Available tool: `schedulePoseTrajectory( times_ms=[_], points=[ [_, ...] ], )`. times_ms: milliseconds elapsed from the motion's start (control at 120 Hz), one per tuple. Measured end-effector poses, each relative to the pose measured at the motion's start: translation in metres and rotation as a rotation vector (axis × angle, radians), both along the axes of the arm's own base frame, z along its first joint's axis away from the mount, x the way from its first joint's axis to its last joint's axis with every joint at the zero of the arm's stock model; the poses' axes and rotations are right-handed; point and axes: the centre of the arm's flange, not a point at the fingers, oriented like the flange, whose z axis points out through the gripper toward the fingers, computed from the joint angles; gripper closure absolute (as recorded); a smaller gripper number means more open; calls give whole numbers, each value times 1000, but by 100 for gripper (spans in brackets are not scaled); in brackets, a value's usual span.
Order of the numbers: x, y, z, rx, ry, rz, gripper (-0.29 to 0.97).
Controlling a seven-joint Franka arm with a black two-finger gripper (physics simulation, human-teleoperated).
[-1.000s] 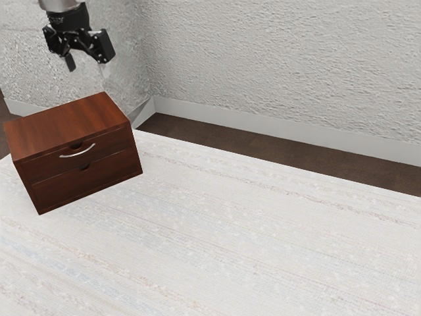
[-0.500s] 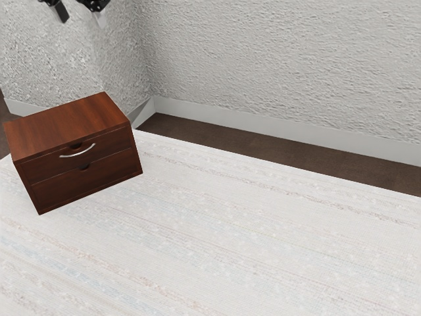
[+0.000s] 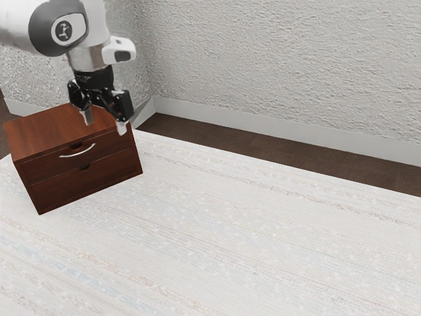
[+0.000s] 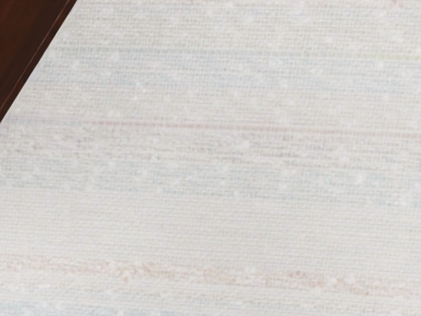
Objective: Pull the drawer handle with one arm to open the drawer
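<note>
A dark red-brown wooden cabinet (image 3: 56, 128) with two drawers stands on the pale table at the exterior view's left. The upper drawer front carries a curved silver handle (image 3: 77, 151); both drawers look shut. My black gripper (image 3: 103, 124) hangs open just above the cabinet's top, near its right rear part, fingers pointing down and apart with nothing between them. A dark corner of the cabinet (image 4: 23, 36) shows in the wrist view beside the pale woven table surface (image 4: 230, 171).
The pale woven table (image 3: 250, 230) stretches wide to the exterior view's right and front of the cabinet. A rough grey wall (image 3: 276, 59) and dark floor strip (image 3: 296, 155) lie behind.
My arm has come down from the top edge of the exterior view; the gripper is now low, just over the cabinet's top. The cabinet and drawers have not moved.
</note>
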Motion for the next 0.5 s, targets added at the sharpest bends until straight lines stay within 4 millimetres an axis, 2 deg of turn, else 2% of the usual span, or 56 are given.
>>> schedulePoseTrajectory(
  times_ms=[83,258,308,400,500],
  points=[
    [1,0,-37,-4,1,-17,0],
    [7,2,-80,2,-79,-157,0],
    [9,14,-89,4,-99,-185,0],
    [12,50,-103,27,-115,-216,0],
    [20,64,-116,62,-121,-288,0]
  ],
)
